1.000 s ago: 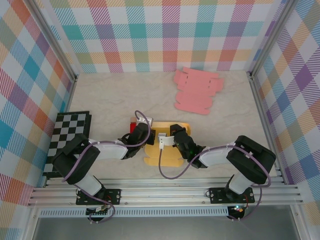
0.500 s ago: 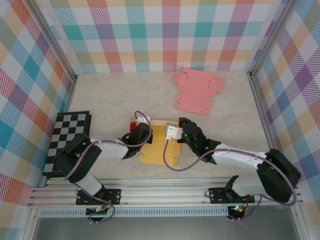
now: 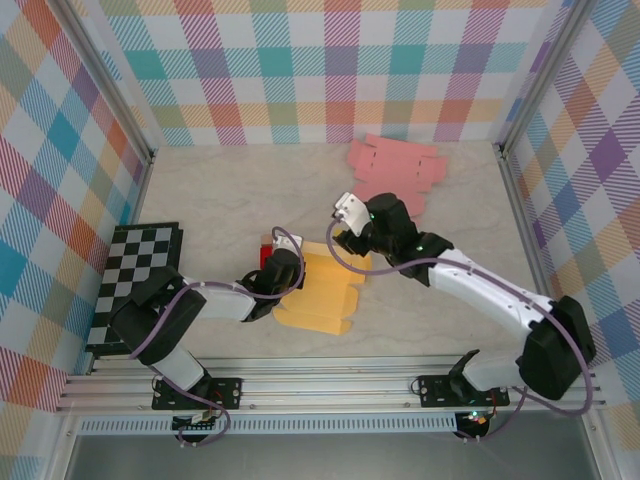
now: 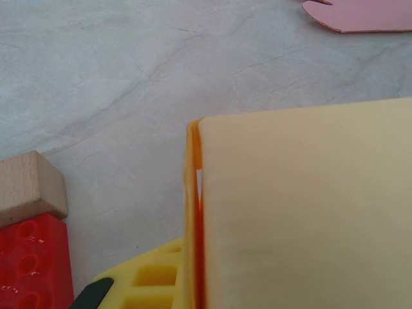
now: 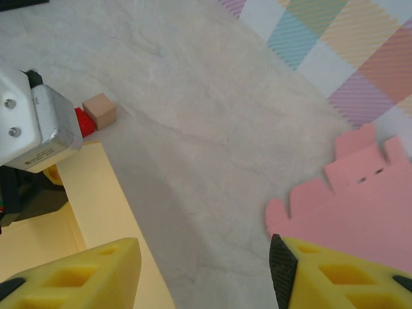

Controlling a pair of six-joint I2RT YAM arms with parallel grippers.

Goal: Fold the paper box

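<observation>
The yellow paper box (image 3: 322,292) lies partly folded in the middle of the table. My left gripper (image 3: 284,276) is shut on its left edge. In the left wrist view the box's pale panel (image 4: 309,206) stands upright, pinched against my yellow finger (image 4: 145,283). My right gripper (image 3: 352,236) hovers just behind the box, open, with nothing between its fingers (image 5: 84,273). From the right wrist the box (image 5: 96,187) shows at the lower left, under bare table.
A flat pink box sheet lies at the back right. A red brick (image 3: 266,255) and a small wooden block (image 5: 100,109) sit just left of the box. A checkered board (image 3: 135,275) lies by the left wall.
My right gripper has let go of the box, opened, and moved up and back toward the pink sheet. The left gripper keeps its hold; the box has shifted slightly.
</observation>
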